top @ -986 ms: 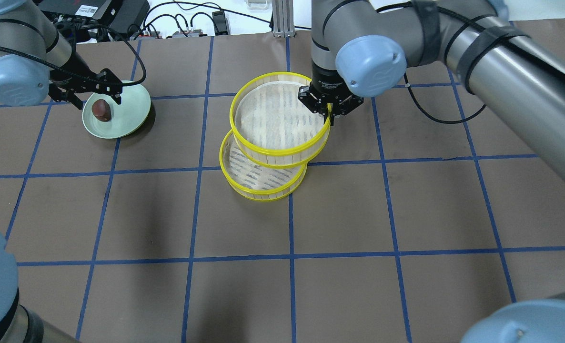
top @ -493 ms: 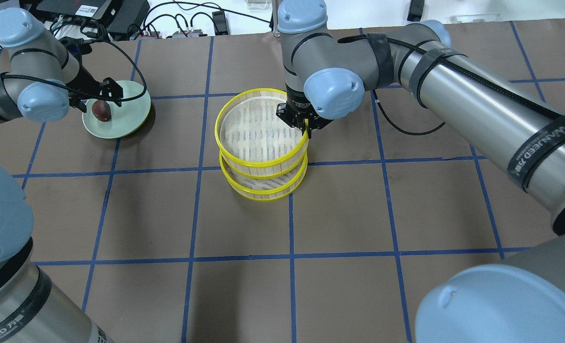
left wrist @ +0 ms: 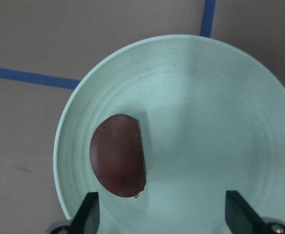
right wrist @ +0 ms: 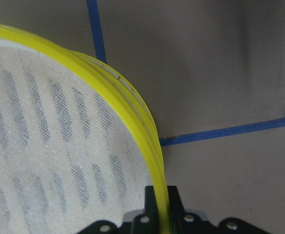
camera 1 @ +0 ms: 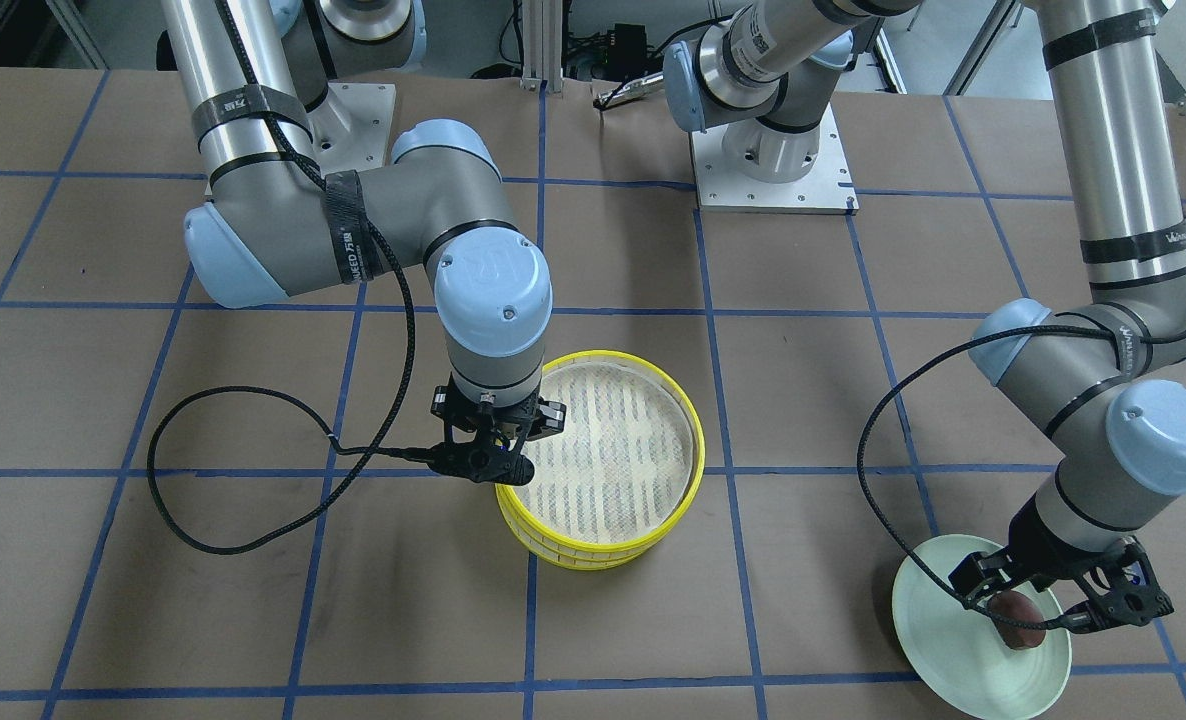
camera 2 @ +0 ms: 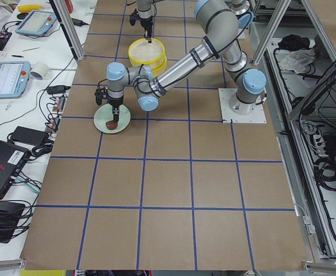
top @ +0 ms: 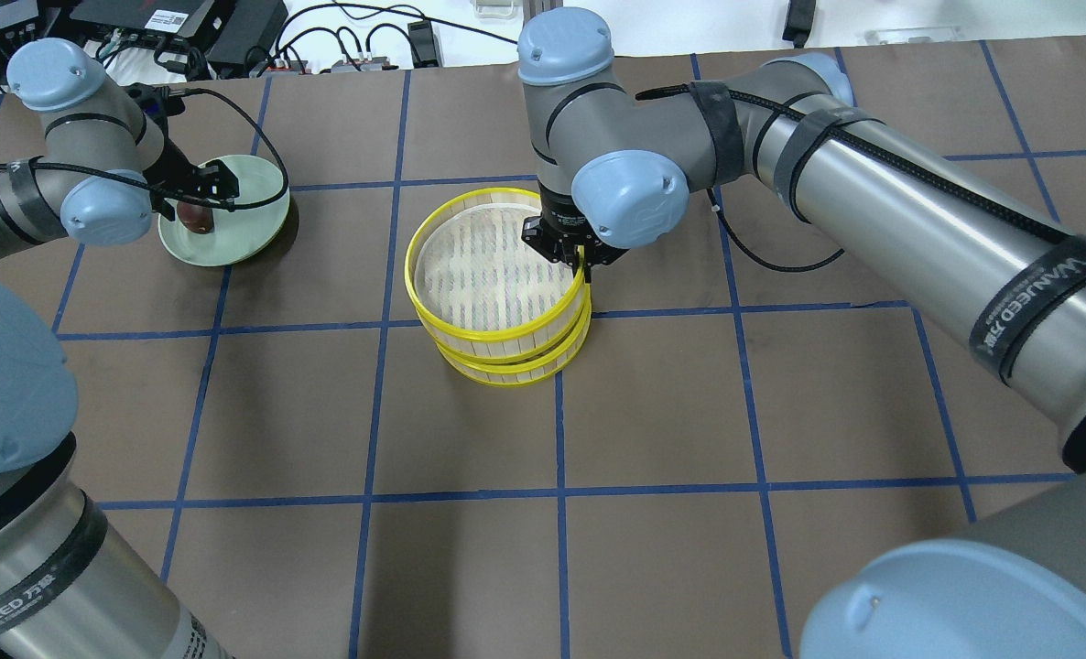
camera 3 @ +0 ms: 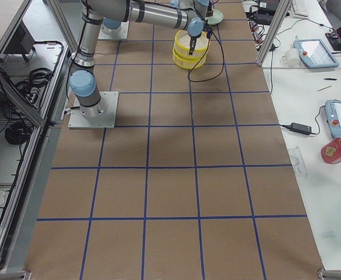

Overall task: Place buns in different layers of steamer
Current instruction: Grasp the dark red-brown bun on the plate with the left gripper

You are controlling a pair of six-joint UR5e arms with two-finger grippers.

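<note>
Two yellow-rimmed steamer trays stand stacked at mid-table. My right gripper (top: 582,259) is shut on the right rim of the upper tray (top: 479,265), which sits almost squarely over the lower tray (top: 506,368). The wrist view shows its fingers (right wrist: 154,197) pinching the yellow rim. The upper tray's mesh floor (camera 1: 613,450) is bare. The dark reddish-brown bun (top: 197,217) lies on the mint-green plate (top: 250,224) at the far left. My left gripper (left wrist: 162,214) hangs open just above it, with the bun (left wrist: 119,162) near one finger. The cream-yellow bun is out of view.
The brown table has a blue tape grid. The right arm's black cable (camera 1: 253,470) loops over the table beside the trays. Cables and boxes (top: 186,27) lie past the far edge, behind the plate.
My right gripper has carried the upper tray left and toward me, from offset behind the lower tray to nearly square over it. The left gripper has come down over the bun on the plate.
</note>
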